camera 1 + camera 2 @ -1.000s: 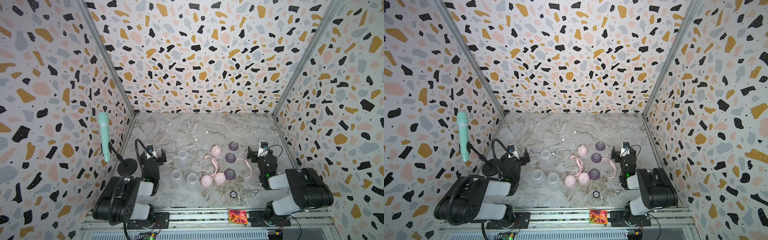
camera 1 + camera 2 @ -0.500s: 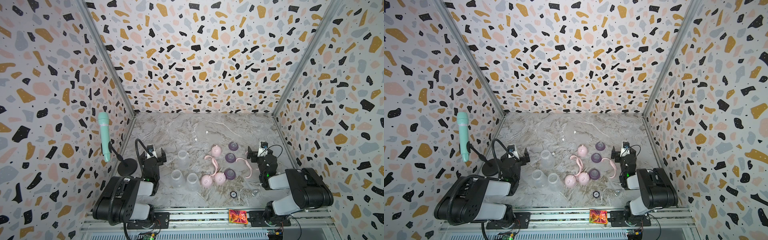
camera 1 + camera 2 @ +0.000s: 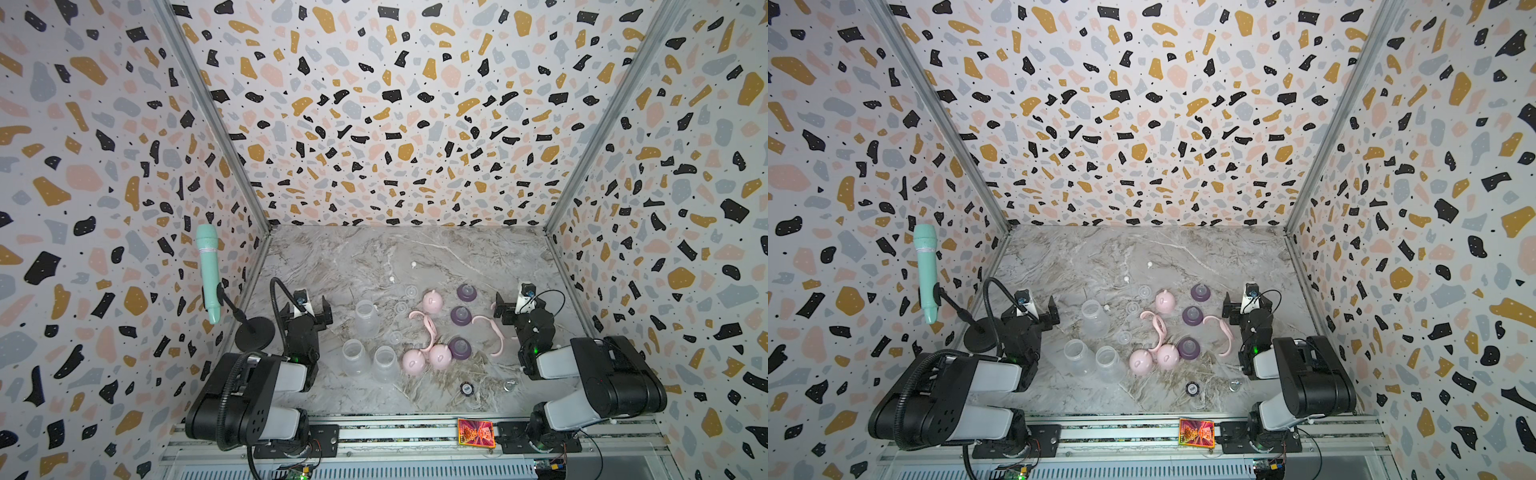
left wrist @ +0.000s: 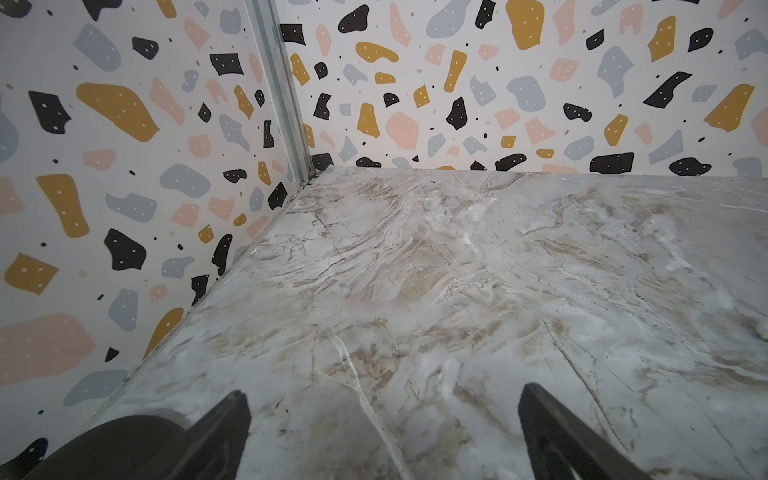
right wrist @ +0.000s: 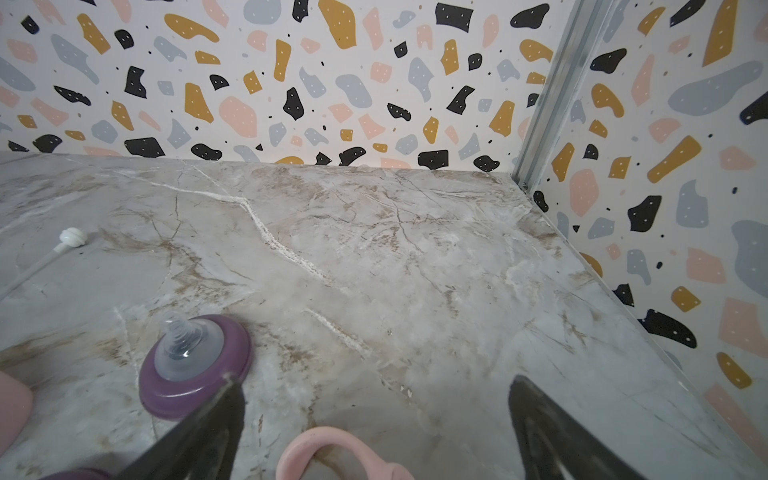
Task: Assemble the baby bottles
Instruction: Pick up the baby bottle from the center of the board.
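Nearest you, two clear bottles [image 3: 353, 353] stand open-mouthed on the tabletop [image 3: 374, 257]. Two pink caps [image 3: 413, 360] and a purple collar [image 3: 460, 348] sit at their 3 o'clock. Farther in, your left tool [image 3: 306, 311] at 9 o'clock and right tool [image 3: 517, 309] at 3 o'clock both gape wide, holding nothing. Between them sit the third bottle [image 3: 366, 318], two pink handle rings [image 3: 429, 328], two more collars [image 3: 460, 316] and a third cap [image 3: 432, 301].
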`<state>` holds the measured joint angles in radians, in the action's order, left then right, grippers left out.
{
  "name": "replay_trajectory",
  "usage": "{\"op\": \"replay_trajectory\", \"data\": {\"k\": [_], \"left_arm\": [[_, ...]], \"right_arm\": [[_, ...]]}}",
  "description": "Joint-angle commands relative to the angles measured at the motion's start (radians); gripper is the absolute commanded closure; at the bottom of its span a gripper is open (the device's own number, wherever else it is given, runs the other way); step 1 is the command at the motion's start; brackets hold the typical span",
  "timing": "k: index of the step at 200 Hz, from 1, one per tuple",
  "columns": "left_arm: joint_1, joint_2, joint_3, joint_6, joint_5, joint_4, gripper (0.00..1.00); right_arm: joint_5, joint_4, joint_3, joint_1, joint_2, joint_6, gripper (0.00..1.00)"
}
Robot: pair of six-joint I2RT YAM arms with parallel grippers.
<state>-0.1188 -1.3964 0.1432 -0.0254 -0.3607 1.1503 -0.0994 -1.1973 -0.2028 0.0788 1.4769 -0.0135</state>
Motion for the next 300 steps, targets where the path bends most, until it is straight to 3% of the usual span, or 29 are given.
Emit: {"op": "replay_trajectory", "data": {"k": [1,22,35,71,109,153,184,260,300], "left_arm": [[-0.01,0.097,0.04,0.01,-0.035,-0.045,0.0],[-0.022,0.287,0.154,-0.059,-0.114,-0.382,0.0],[-0.025,0.384,0.216,-0.09,-0.101,-0.513,0.0],[-0.036,0.538,0.359,-0.13,-0.032,-0.787,0.0],[-0.039,0.646,0.436,-0.163,0.108,-0.965,0.0],[-0.039,0.702,0.495,-0.178,0.269,-1.116,0.0],[-0.039,0.756,0.499,-0.187,0.295,-1.177,0.0],[-0.039,0.819,0.515,-0.168,0.334,-1.265,0.0],[-0.039,0.828,0.51,-0.162,0.33,-1.268,0.0]], "right_arm": [[-0.022,0.206,-0.076,0.005,-0.153,-0.002,0.01],[0.008,0.423,-0.148,0.061,-0.319,0.02,0.01],[0.047,0.548,-0.21,0.126,-0.392,0.043,0.01],[0.35,0.827,-0.381,0.338,-0.48,0.053,0.01],[0.423,1.017,-0.537,0.663,-0.42,0.106,0.01],[0.436,1.154,-0.658,0.885,-0.251,0.161,0.01],[0.462,1.159,-0.689,0.948,-0.153,0.163,0.01],[0.495,1.1,-0.673,0.989,-0.05,0.112,0.0],[0.509,1.058,-0.662,1.013,-0.006,0.084,0.06]]}}
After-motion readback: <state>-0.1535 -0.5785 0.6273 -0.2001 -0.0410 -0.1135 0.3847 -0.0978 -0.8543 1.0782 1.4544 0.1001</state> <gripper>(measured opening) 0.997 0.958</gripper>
